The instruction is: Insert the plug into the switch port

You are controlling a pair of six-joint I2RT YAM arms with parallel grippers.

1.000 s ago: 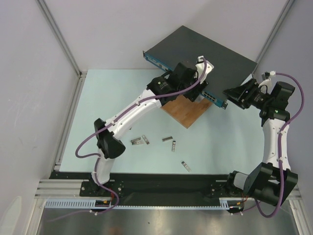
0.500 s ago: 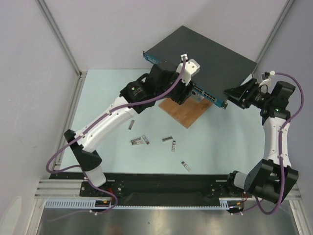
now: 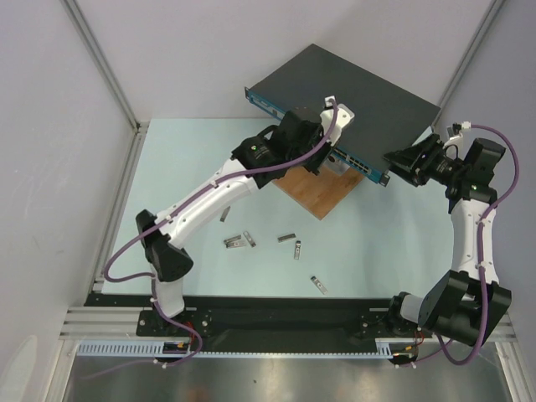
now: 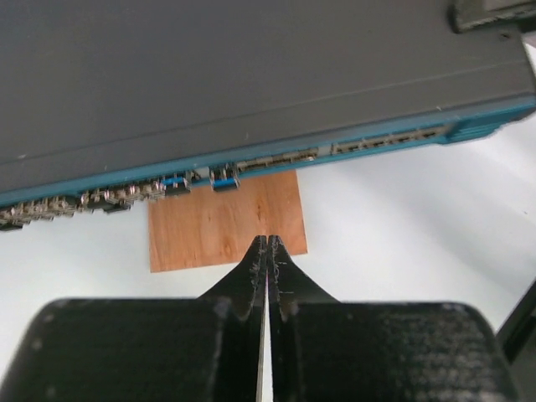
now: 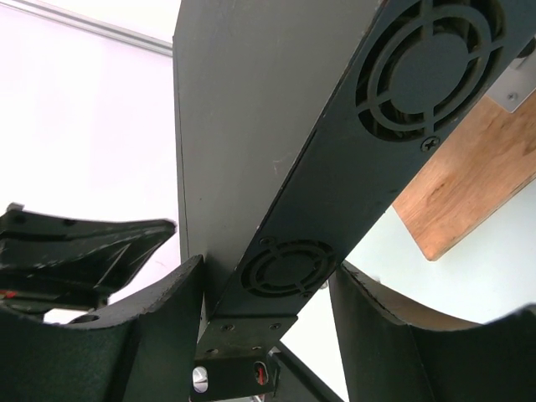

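At upper centre of the top view, the switch (image 3: 352, 88) lies diagonally, its end clamped in my right claw (image 5: 268, 276). My left claw (image 4: 267, 244) is closed on nothing, facing the blue port strip (image 4: 352, 151). More than one plug (image 4: 223, 176) appears seated there; spare plugs (image 3: 239, 241) lie lower centre, uninserted.

Switch (image 3: 352, 88) sits slantwise at the far right corner, socket front facing the bench middle. Left arm (image 3: 209, 197) stretches diagonally across the middle; left gripper (image 4: 266, 240), fingers pressed together, hangs just short of that front above the wooden board (image 3: 322, 194), blocking that approach. Right gripper (image 3: 392, 159) straddles the switch's right end. Loose metal plugs (image 3: 287, 238) dot the near middle. Room along the left edge and far left corner.
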